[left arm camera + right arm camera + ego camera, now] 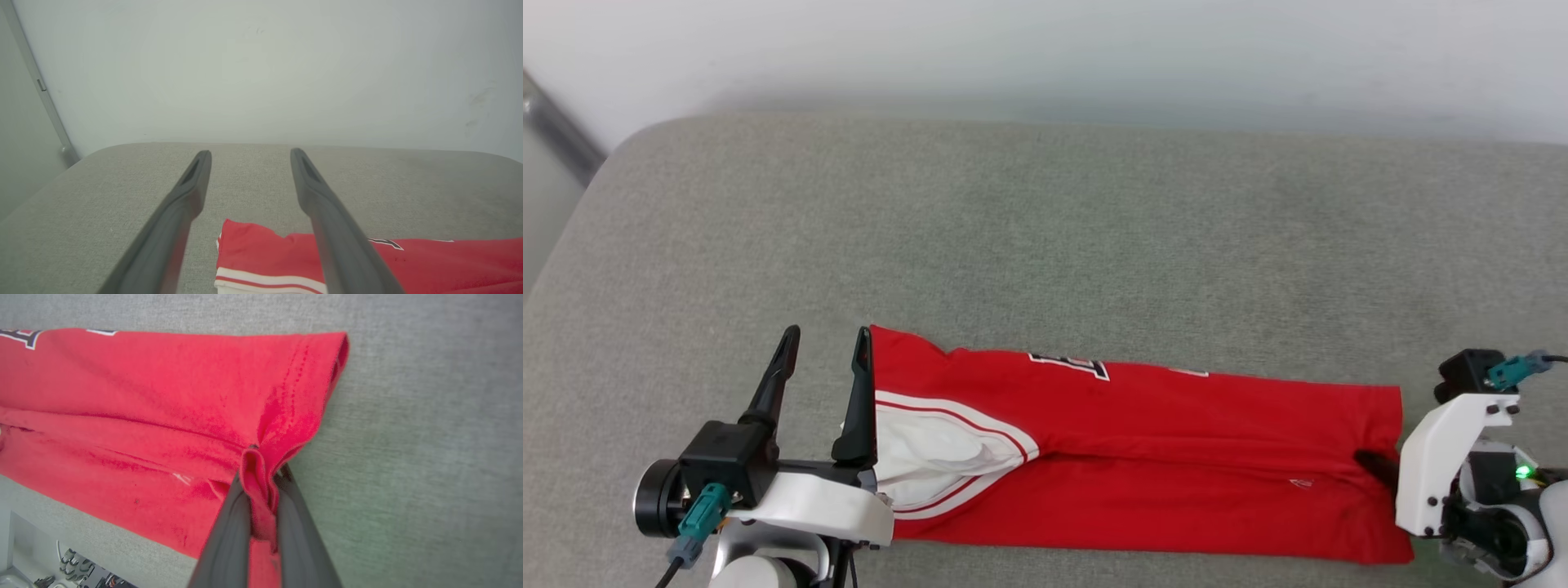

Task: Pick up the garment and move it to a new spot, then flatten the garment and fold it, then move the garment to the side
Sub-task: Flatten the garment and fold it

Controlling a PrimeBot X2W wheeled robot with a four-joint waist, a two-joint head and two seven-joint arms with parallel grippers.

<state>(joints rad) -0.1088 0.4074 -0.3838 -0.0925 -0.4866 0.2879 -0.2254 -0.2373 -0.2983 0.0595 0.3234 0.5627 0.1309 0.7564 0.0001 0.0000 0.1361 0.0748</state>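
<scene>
**On the grey padded bench: 1 red jersey, folded lengthwise, gripped at the hem end**

Item: red jersey-knit short-sleeved garment (1160, 457), laid on the grey woven-fabric bench (1045, 204) near its front edge. It is folded into 1 long, narrow band.

Long axis: left to right across the head view. The white sleeve (931, 457), with its red-and-white striped trim, marks the left end. The plain stitched hem (327, 388) marks the right end. A fragment of black, white-outlined lettering (1070, 365) shows at the far long edge.

Right pincer (261, 465): clenched on the garment. Its 2 dark fingers pinch a raised ridge of red cloth at the hem end, about midway across the band. It enters from the right, pointing along the long axis.

Left pincer (827, 333): released, fingers spread wide, grasping nothing. It sits at the sleeve end, pointing toward the far side and so across the long axis. Its right finger lies along the garment's left edge; whether it touches the cloth cannot be told.

Judgement: each arm is nearest its own end, and only the hem end is secured. If an end-to-end fold follows, the hem would travel leftward along the axis toward the sleeve. The left pincer would probably need to anchor that end first, or the band may drag.
</scene>
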